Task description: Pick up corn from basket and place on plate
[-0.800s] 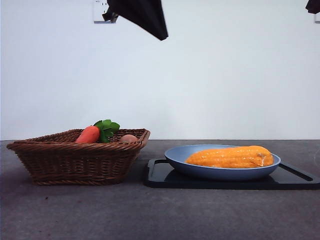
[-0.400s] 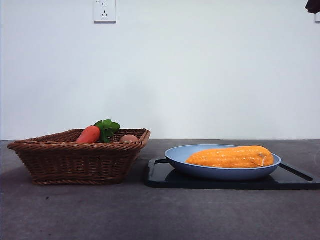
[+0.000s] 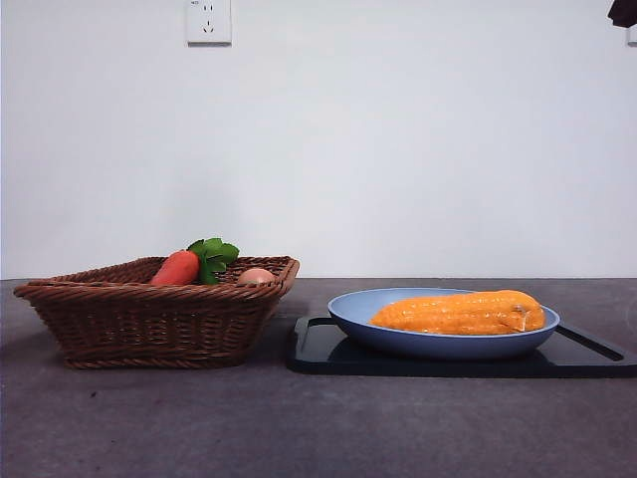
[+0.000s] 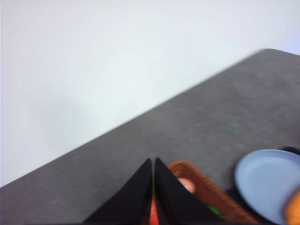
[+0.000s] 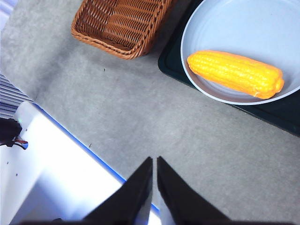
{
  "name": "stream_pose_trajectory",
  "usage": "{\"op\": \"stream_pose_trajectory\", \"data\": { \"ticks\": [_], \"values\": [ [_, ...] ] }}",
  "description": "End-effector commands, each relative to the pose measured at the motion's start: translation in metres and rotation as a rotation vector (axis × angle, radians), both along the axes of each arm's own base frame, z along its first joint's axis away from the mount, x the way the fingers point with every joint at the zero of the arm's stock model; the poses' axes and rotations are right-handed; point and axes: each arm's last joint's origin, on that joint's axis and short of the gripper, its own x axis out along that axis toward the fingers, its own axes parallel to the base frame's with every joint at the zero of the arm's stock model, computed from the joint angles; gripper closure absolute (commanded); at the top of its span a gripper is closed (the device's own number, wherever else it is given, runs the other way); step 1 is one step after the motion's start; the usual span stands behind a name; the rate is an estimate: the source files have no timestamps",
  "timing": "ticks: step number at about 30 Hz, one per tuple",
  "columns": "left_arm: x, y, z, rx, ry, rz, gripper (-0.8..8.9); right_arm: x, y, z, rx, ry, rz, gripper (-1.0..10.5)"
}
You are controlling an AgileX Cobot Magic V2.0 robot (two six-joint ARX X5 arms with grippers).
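Observation:
The yellow-orange corn (image 3: 460, 313) (image 5: 235, 73) lies lengthwise in the light-blue plate (image 3: 350, 308) (image 5: 225, 28), free of any gripper. The brown wicker basket (image 3: 149, 321) (image 5: 119, 23) stands left of the plate. My left gripper (image 4: 153, 161) is shut and empty, high above the basket (image 4: 206, 192), with the plate (image 4: 262, 180) off to one side. High over the table's near edge, my right gripper (image 5: 154, 160) is shut and holds nothing. In the front view only a black tip (image 3: 624, 12) shows at the top right corner.
A red-orange carrot (image 3: 177, 268) with green leaves and a small tan egg-like thing (image 3: 256, 276) lie in the basket. The plate rests on a flat black tray (image 3: 318, 349) (image 5: 171, 61). A wall socket (image 3: 208, 20) is on the white wall behind.
One second ago a black arm hung at the top left of the front view; it has risen out of view. Corn, plate and basket have not moved.

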Motion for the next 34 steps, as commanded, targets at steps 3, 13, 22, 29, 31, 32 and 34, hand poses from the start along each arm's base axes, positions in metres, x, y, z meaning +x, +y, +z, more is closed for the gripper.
{"op": "stream_pose_trajectory", "data": {
  "ticks": [3, 13, 22, 29, 31, 32, 34],
  "values": [
    [-0.027, 0.016, -0.034, -0.021, -0.119, 0.087, 8.06, 0.002, 0.001, 0.004, 0.002, -0.020, 0.013, 9.4],
    [-0.056, 0.024, -0.133, -0.121, -0.138, 0.209, 8.06, 0.002, 0.001, 0.004, 0.002, -0.020, 0.013, 9.4],
    [-0.072, 0.025, -0.211, -0.144, -0.054, 0.252, 8.06, 0.002, 0.001, 0.004, 0.002, -0.020, 0.013, 9.4],
    [-0.078, 0.026, -0.254, -0.172, -0.015, 0.273, 8.06, 0.002, 0.001, 0.004, 0.002, -0.020, 0.013, 9.4],
    [-0.078, 0.026, -0.263, -0.183, -0.007, 0.275, 8.06, 0.002, 0.001, 0.004, 0.002, -0.020, 0.013, 9.4],
    [-0.079, 0.026, -0.266, -0.185, -0.004, 0.276, 8.06, 0.002, 0.001, 0.004, 0.002, -0.020, 0.013, 9.4],
    [-0.079, 0.026, -0.272, -0.186, -0.001, 0.276, 8.06, 0.002, 0.001, 0.004, 0.002, -0.020, 0.013, 9.4]
  ]
}}
